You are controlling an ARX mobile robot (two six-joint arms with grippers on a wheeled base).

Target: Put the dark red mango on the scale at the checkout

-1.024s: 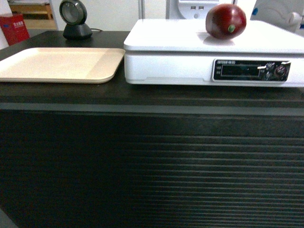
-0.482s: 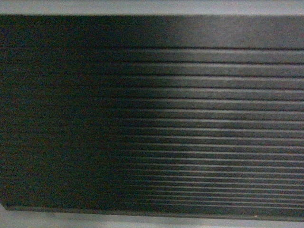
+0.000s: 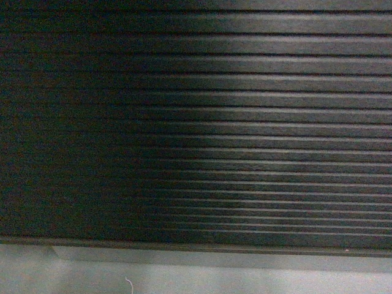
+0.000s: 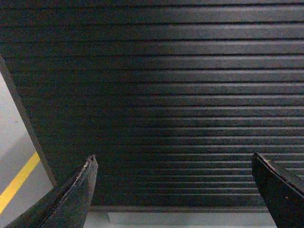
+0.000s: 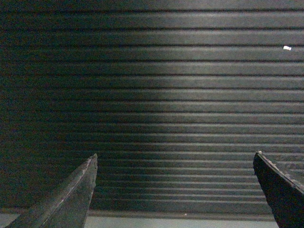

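The checkout [image 3: 245, 135] fills the head view with its black slatted front, and its grey plinth [image 3: 214, 272] runs along the bottom. The dark red mango and the scale are out of view. My left gripper [image 4: 173, 164] is open, its two dark fingers [image 4: 76, 194] wide apart with nothing between them, pointing at the slatted front [image 4: 166, 95]. Likewise my right gripper [image 5: 175, 161] stands open and empty, facing the same ribbed panel [image 5: 166, 95]. Neither gripper shows in the head view.
In the left wrist view the counter's left corner edge [image 4: 26, 118] runs down, with grey floor [image 4: 12, 152] and a yellow floor line [image 4: 19, 180] beyond it. A small white speck [image 5: 287, 47] sits on the slats at upper right.
The head view has dropped from the counter top, where the mango sat on the scale, down the slatted front to the plinth. Mango, scale and beige tray have left the view.
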